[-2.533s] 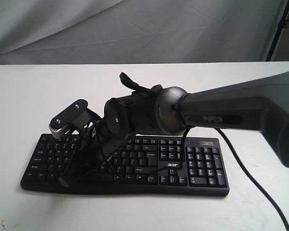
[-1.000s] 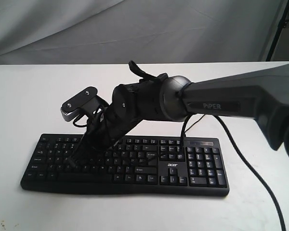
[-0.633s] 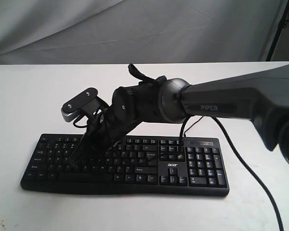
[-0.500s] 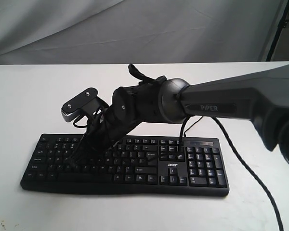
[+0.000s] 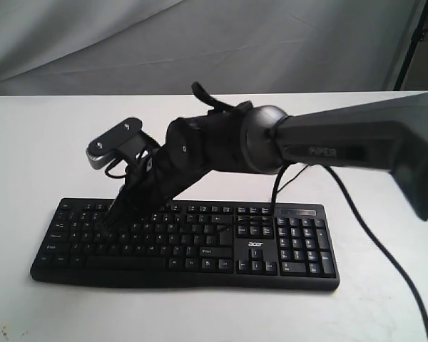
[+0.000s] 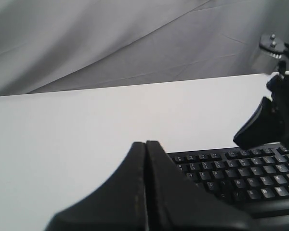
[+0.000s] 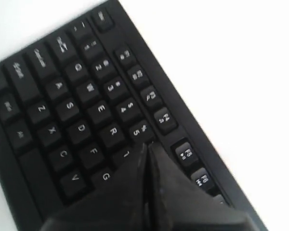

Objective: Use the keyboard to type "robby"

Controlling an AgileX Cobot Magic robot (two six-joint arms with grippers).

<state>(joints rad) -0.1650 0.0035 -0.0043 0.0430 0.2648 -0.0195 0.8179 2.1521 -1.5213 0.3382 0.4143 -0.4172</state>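
Note:
The black keyboard (image 5: pixel 200 251) lies flat on the white table (image 5: pixel 43 135), with its number pad to the right and a white logo. My right arm reaches across from the right. Its gripper (image 5: pixel 108 218) is shut and empty, tips down over the upper-left letter rows. In the right wrist view the right gripper (image 7: pixel 147 146) points at the spot between the 5 and T keys, just past R. I cannot tell if it touches a key. The keyboard (image 7: pixel 82 130) fills the left part of that view. My left gripper (image 6: pixel 145 143) is shut and empty, held off the keyboard's (image 6: pixel 241 175) left end.
A thin black cable (image 5: pixel 374 265) runs from behind the keyboard across the table to the back right. A grey cloth (image 5: pixel 200 43) hangs behind the table. A dark stand (image 5: pixel 416 35) is at the far right. The right arm's wrist camera (image 5: pixel 114 144) juts out above the keys.
The right gripper rose from the keyboard's front-left rows, then shifted toward the far rows. Over the last half second its tip moved further back to the number and top letter rows.

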